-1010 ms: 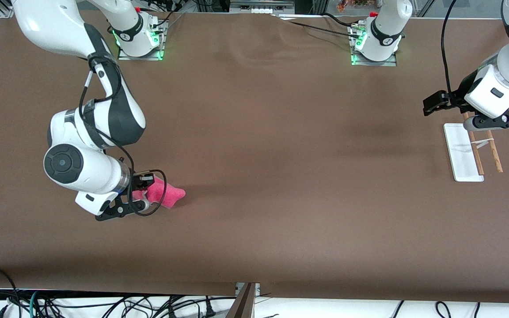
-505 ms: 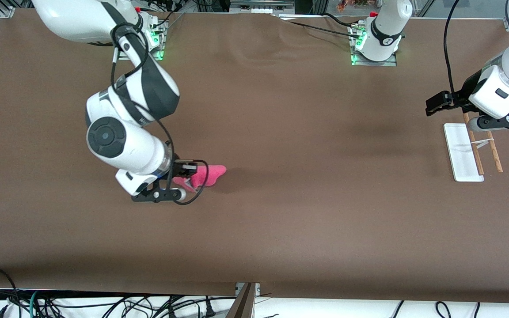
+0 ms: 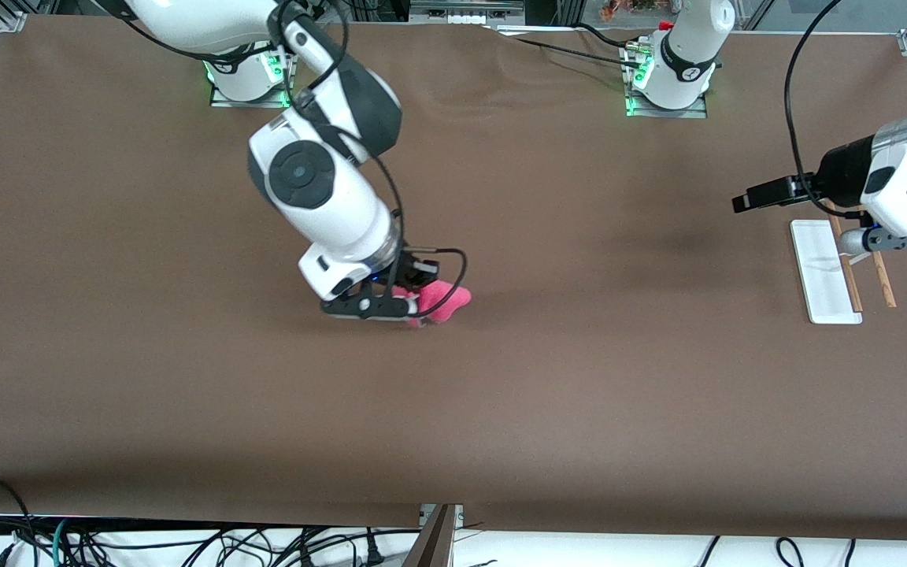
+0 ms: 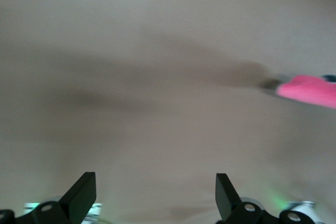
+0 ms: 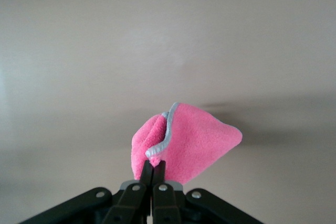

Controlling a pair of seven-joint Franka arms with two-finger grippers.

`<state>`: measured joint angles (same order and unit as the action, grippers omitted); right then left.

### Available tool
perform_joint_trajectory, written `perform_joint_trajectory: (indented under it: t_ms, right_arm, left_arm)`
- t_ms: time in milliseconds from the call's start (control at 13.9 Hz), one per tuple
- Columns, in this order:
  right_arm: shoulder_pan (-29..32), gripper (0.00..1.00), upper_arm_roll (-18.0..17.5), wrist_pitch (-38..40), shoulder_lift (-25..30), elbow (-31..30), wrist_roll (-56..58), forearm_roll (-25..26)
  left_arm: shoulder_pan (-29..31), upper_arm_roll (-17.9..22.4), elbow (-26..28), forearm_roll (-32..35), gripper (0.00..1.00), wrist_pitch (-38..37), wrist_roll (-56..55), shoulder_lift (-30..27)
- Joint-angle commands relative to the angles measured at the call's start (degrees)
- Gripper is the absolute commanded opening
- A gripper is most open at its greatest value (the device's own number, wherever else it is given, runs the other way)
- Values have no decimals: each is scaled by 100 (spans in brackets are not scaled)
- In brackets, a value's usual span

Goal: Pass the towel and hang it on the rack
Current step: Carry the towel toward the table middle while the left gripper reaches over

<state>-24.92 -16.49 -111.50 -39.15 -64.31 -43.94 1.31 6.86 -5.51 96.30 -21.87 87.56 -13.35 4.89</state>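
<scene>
Brown cloth covers the whole table (image 3: 548, 394), wrinkled a little up near my two bases, with cables trailing along the edge nearest the front camera.

My right gripper (image 3: 414, 303) hangs over the middle of the table, a bit toward the right arm's end, and its fingers are pinched tight together on the towel (image 3: 442, 302). From the right wrist view the grip is plain: the two black fingertips (image 5: 153, 174) meet on a folded corner of the pink cloth, right where the grey edge trim (image 5: 165, 137) curls over. The rest of the towel (image 5: 189, 145) hangs out past the fingertips in a loose bunched point, lifted off the brown surface (its shadow lies on the table under it).

My left gripper (image 3: 855, 240) waits at the left arm's end of the table, over the rack (image 3: 823, 272), with its fingers spread wide apart and nothing between them. In the left wrist view the two dark fingertips (image 4: 84, 192) stand well apart, and the towel (image 4: 310, 90) shows as a small pink shape far off at the picture's edge.

That rack stands on its flat white base, its two thin wooden rods (image 3: 882, 276) running side by side along the base, well apart from the towel.
</scene>
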Motion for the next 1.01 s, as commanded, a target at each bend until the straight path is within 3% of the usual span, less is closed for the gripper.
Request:
perform_joint_trajectory:
  t_ms: [0,505,938]
  right_arm:
    - [-241,0,15,-47,-48,146,-281,-43]
    - [-294,0,-442,-38,417,507,-703,-60]
    - [-390,0,-513,-196,417,577,-1002,-52]
  left_arm:
    - [61,-30,-164,-423,100,67,-37,231]
    - [-10,-135,414,-415,100,1376,3764,152]
    - [-10,-731,662,-686,100,2421,5973,179]
